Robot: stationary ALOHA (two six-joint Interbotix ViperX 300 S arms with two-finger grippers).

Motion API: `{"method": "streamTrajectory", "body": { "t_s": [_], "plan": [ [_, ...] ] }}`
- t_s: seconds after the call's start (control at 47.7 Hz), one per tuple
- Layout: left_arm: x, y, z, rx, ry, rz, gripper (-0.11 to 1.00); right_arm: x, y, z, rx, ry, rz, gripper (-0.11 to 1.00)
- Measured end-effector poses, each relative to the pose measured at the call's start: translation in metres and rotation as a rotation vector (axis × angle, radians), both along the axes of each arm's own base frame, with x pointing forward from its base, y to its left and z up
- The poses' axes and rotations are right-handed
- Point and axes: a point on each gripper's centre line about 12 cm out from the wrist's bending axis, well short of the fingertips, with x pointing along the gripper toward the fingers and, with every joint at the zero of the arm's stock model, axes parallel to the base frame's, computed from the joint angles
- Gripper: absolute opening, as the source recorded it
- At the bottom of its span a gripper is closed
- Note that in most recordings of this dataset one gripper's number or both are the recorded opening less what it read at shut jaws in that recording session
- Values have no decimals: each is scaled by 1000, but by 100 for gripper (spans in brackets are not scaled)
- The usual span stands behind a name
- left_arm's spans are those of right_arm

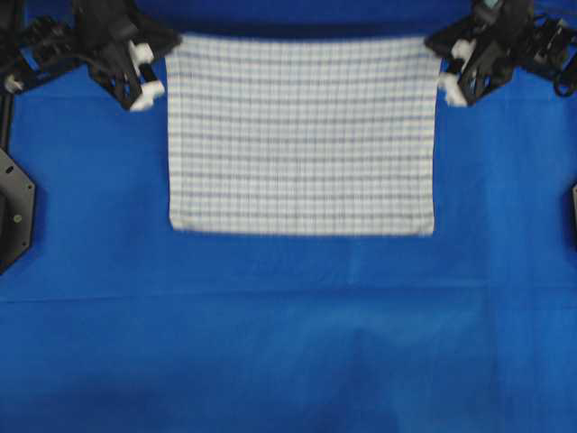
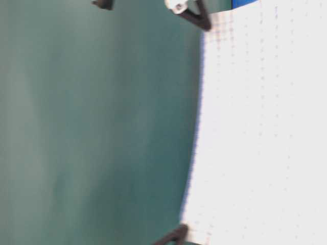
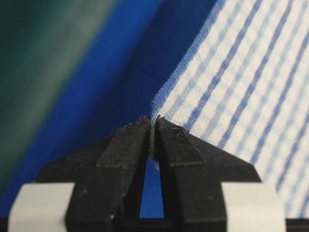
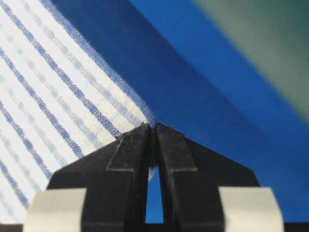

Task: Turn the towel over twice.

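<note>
We see the towel (image 1: 302,135) spread across the upper middle of the overhead frame on the blue tablecloth (image 1: 288,334), its checked face up, with no brand, label or writing legible on it. The left gripper (image 3: 152,122) is clenched on its upper-left corner, and the right gripper (image 4: 153,126) is pinched tight on the upper-right corner.

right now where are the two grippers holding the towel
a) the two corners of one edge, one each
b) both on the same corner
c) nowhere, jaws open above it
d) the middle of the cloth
a: the left gripper and right gripper each have jaws shut on a separate corner of the towel, at opposite ends of the same edge.
</note>
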Motion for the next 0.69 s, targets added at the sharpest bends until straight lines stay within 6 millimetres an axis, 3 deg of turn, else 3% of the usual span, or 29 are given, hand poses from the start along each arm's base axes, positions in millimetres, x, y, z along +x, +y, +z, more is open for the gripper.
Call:
{"method": "streamTrajectory", "body": {
  "t_s": [0.336,0.567,0.692],
  "plan": [
    [-11,5,71,136,-176,35,4,-1,-24,83,-155,-43,-13,6],
    [-24,-5,117,219,-285,34,4,-3,-23,128,-215,-68,-7,6],
    [-30,-18,130,245,-327,11,4,-5,-12,146,-223,-75,12,6]
  ]
}}
